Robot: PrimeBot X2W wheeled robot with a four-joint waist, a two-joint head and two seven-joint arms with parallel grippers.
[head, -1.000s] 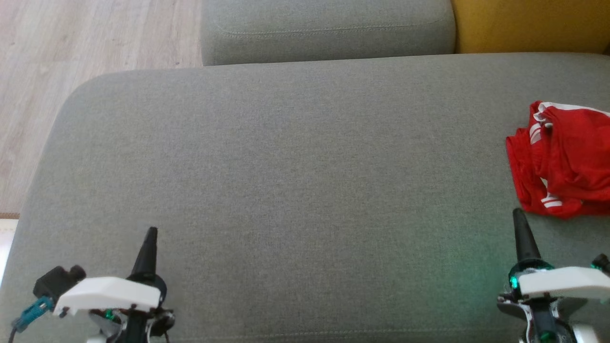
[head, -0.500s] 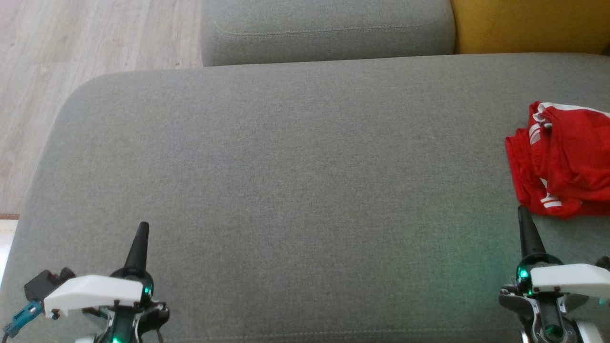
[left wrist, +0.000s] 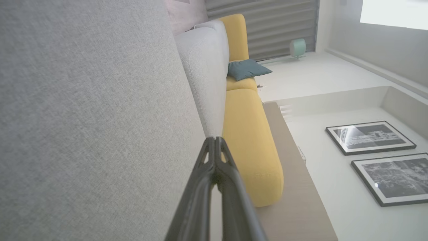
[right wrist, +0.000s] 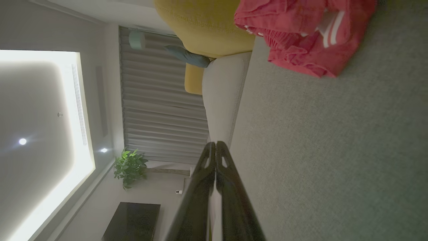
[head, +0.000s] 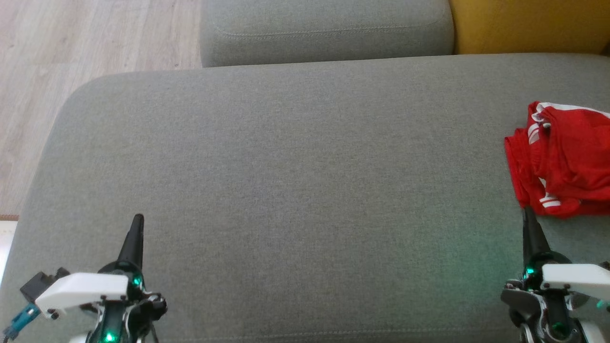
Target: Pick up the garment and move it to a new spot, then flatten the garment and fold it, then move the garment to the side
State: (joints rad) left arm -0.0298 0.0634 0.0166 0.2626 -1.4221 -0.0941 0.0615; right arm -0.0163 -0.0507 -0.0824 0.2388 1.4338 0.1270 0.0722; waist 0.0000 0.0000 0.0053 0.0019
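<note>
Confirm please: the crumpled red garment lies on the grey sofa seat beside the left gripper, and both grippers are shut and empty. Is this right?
One thing is wrong: the side. In the head view the red garment lies on the grey sofa seat by the right gripper, far from the left gripper. Both grippers are shut and empty, as you say.

The garment (head: 567,157) lies at the right edge of the sofa seat (head: 295,190). The right gripper (head: 526,212) sits just before its near corner, the left gripper (head: 137,221) near the seat's front left. A back cushion (head: 324,28) stands behind; floor (head: 71,43) lies left.
</note>
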